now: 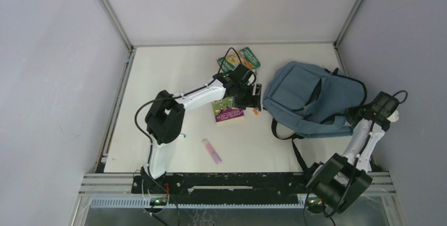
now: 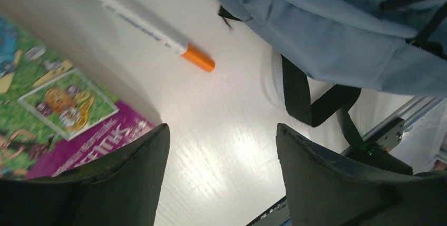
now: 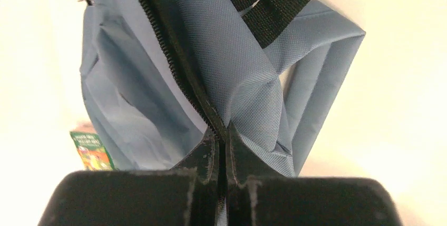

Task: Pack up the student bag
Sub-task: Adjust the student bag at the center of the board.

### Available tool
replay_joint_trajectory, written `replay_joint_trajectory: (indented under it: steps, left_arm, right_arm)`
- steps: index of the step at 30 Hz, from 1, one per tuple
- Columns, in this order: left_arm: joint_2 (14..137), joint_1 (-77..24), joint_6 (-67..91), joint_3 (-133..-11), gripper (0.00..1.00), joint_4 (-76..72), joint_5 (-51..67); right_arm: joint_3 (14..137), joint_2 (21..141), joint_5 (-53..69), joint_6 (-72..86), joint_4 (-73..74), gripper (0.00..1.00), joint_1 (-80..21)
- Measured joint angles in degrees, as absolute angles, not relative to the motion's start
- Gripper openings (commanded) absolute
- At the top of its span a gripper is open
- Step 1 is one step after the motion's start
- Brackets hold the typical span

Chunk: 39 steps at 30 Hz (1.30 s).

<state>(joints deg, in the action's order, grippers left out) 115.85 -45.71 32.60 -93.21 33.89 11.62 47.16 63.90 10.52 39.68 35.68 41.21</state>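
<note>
The student bag [image 1: 311,97], dusty blue with black straps, lies on the right of the table. My right gripper [image 1: 354,114] is shut on the bag's black zip edge at its near right corner; in the right wrist view the closed gripper [image 3: 225,141] pinches the fabric [image 3: 242,78]. My left gripper [image 1: 253,99] is open and empty, just left of the bag. In the left wrist view it [image 2: 221,147] hangs over bare table between a purple-and-green book [image 2: 63,115] and the bag [image 2: 342,26].
A white marker with an orange cap [image 2: 142,26] lies by the left gripper. A second, green book [image 1: 240,58] lies at the back and shows in the right wrist view [image 3: 92,149]. A pink item [image 1: 212,150] lies near the front. A black strap [image 2: 311,99] trails on the table.
</note>
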Motion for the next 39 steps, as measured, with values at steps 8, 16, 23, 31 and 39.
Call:
replay_joint_trajectory:
  steps: [8, 16, 23, 31, 39]
  left_arm:
    - [123.9, -46.5, 34.2, -102.7, 0.77, 32.2, 17.0]
    - [129.1, -47.5, 34.5, -113.3, 0.78, 32.7, 21.0]
    - [129.7, -47.6, 33.4, -116.9, 0.82, 35.0, 19.8]
    - [116.1, -47.2, 31.8, -110.1, 0.82, 36.6, 16.5]
    - [102.7, -44.6, 29.9, -100.6, 0.83, 36.2, 13.8]
  right_arm:
    - [37.8, 47.0, 8.5, 46.7, 42.3, 0.0, 44.1]
    - [24.0, 27.0, 15.9, 56.2, 54.1, 0.51, 40.6]
    - [31.1, 27.6, 15.6, 51.7, 56.6, 1.0, 26.2]
    - [43.9, 35.4, -5.9, 50.5, 56.3, 1.0, -5.1]
    - [53.1, 52.9, -17.4, 46.4, 54.4, 0.86, -14.9]
